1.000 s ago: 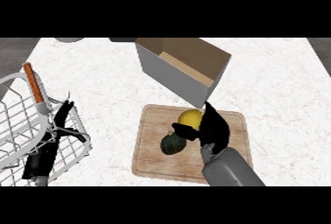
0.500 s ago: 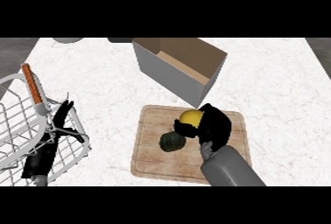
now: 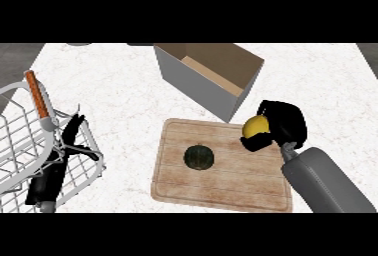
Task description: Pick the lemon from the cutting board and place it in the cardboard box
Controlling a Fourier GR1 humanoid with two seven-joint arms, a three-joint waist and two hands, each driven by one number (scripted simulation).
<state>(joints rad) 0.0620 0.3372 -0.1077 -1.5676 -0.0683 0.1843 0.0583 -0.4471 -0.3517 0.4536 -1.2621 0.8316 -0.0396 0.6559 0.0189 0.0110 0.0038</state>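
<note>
a: where's the lemon (image 3: 254, 127)?

b: in the right hand (image 3: 285, 123). the black fingers and thumb are curled round it, so only one smooth, yellow, oval flank shows on the side toward the board's middle. it sits at the far right corner of the cutting board (image 3: 221, 182), close to the near corner of the cardboard box (image 3: 198, 75). whether it is touching the wood or clear of it, i cannot tell.

a: what's the board like?

b: a pale wooden slab with rounded corners, grain running across it and a shallow groove just inside the edge. a round, dark green fruit (image 3: 198, 157) with a ribbed skin lies near its middle, apart from the hand.

a: and the box?

b: straight-sided and open-topped, with flat grey outer walls and tan card inside. it stands just beyond the board on the white, faintly veined stone counter (image 3: 118, 85).

a: the other hand?

b: the left hand (image 3: 72, 136) rests at the view's left, fingers straight and pointing up, holding nothing. it lies against a white wire basket (image 3: 22, 145) of thin crossed rods. the basket's carrying handle has an orange grip.
</note>
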